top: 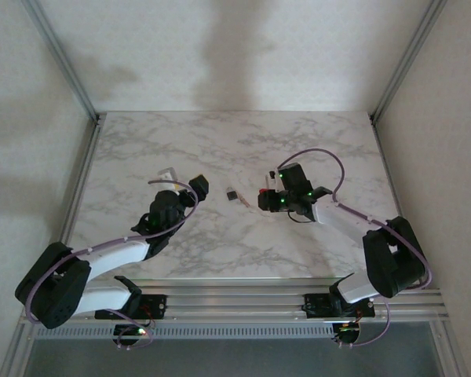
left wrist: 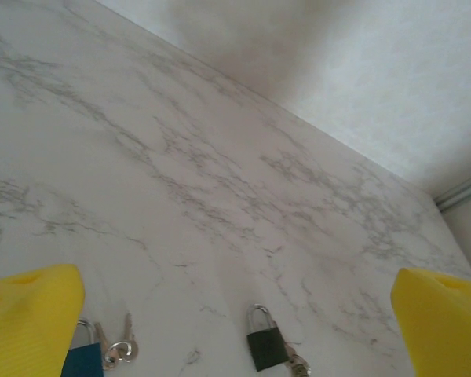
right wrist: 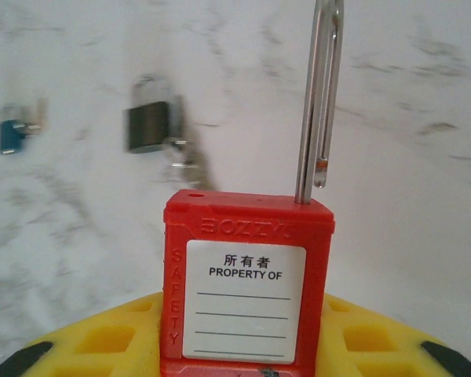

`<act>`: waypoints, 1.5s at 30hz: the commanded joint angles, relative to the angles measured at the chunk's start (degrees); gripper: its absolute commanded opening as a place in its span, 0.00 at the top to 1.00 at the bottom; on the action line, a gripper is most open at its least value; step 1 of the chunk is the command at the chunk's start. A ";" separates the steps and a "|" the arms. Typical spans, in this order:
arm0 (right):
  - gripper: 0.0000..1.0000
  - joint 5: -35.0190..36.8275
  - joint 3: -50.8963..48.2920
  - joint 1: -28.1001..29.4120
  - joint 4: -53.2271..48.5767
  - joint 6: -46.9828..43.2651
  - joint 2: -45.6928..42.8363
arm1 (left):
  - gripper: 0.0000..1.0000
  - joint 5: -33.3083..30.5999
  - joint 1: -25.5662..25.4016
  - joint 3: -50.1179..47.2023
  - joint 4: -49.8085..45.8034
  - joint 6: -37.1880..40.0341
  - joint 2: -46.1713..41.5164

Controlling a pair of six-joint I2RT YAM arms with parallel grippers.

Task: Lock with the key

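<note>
Right wrist: right jaws gripping red padlock (right wrist: 247,275), shackle (right wrist: 318,94) standing open; left jaws gaping empty. Swing shackle over hole before pressing.

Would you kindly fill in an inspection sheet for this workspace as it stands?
Surface: white marble-patterned table.
Job's things: red padlock, shackle open; dark padlock and blue padlock lying on the table, keys by each.
Clutter: nothing seen.
Tools: left tool open, empty; right tool shut on red padlock.
Cables: purple cables along both arms.
Surroundings: white walls, metal frame posts.
</note>
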 commanded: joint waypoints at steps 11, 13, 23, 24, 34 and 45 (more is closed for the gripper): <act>1.00 -24.12 0.13 4.37 5.33 -1.77 -3.46 | 0.00 12.33 -0.57 -4.81 13.46 -3.07 -2.91; 1.00 -26.44 0.44 5.14 5.69 -2.15 -2.79 | 0.00 13.88 -0.53 -5.65 16.16 -4.28 -2.56; 1.00 -32.75 2.22 9.00 6.54 -2.95 -0.32 | 0.00 23.19 -0.44 -7.21 25.77 -8.97 0.18; 1.00 -33.09 2.43 9.36 6.50 -3.04 -0.12 | 0.00 23.75 -0.44 -7.31 26.49 -9.17 0.44; 1.00 -33.35 4.11 11.42 5.19 -3.81 0.19 | 0.00 27.74 -0.40 -6.53 29.94 -10.93 4.91; 1.00 -33.10 5.54 13.81 4.90 -3.70 0.83 | 0.00 36.49 0.56 -6.70 40.46 -16.61 10.92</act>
